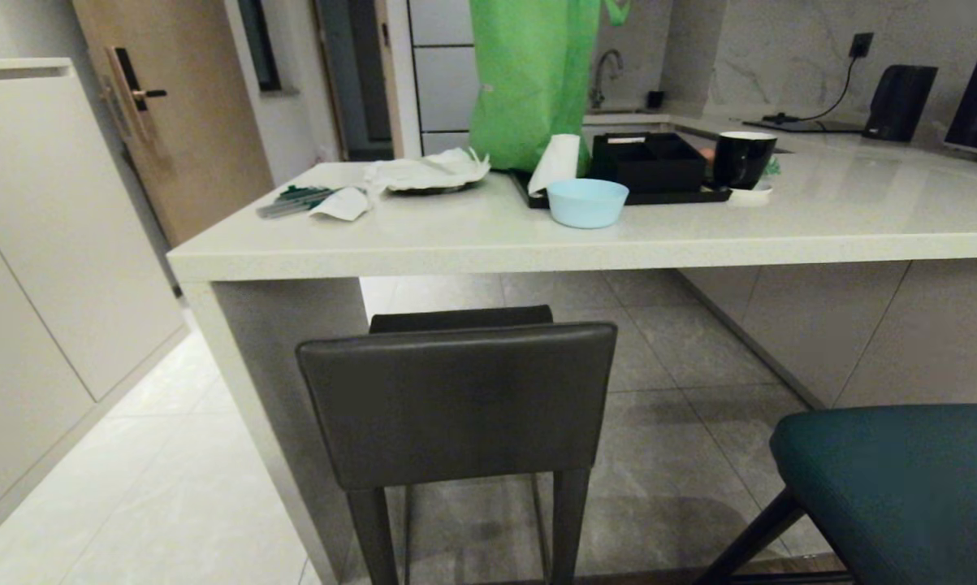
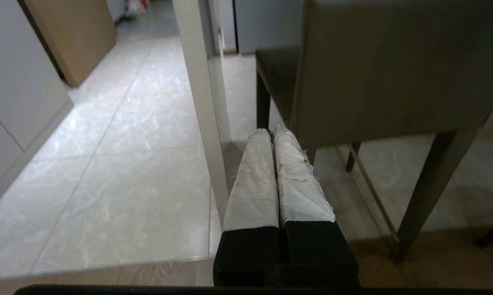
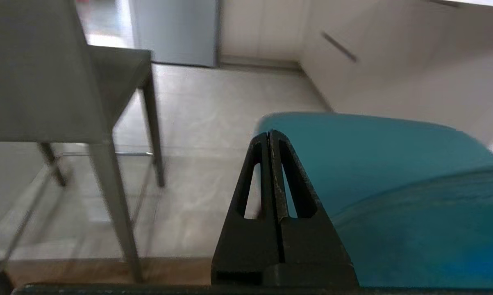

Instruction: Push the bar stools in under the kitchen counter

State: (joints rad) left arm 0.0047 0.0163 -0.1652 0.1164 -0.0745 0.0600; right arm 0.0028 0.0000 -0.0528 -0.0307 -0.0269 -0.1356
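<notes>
Left tool: seen through the left wrist camera with padded fingers pressed flat together, holding nothing, hanging low just short of the dark grey stool, beside the pale side panel; sealed fingers probably meant as a blunt pusher rather than a clamp. Right tool: seen through the right wrist camera likewise fully closed and empty, tip poised over the teal stool, contact not discernible; grey stool's legs off to one side. Head camera: no arm visible; grey stool standing square to the tabletop, seat front partly beneath the slab edge, backrest proud of it, so only partly tucked. Teal stool well out at lower right, clear of the overhang, most travel left. Open floor under the slab, likely room for both. Light blue bowl, black tray, black mug and green bag resting on top, uninvolved.
</notes>
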